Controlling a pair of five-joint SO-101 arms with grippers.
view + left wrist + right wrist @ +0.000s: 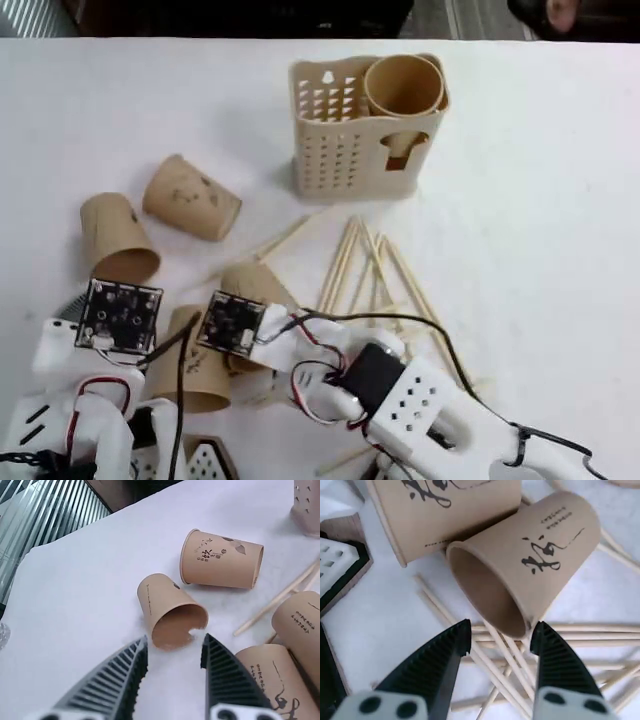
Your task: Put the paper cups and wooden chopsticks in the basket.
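The paper cups are light and thin-walled. I judge a hard pinch would crush one, so the rim, its stiffest part, is where to take hold. My right claw [502, 630] is released, its jaws wide either side of the mouth of a tipped cup [535, 560] lying on the wooden chopsticks [580, 628]. My left claw [174, 642] is released and empty, just short of a second cup [167, 605] on its side on the surface [90, 580]. A third cup [403, 85] stands in the basket [335, 140].
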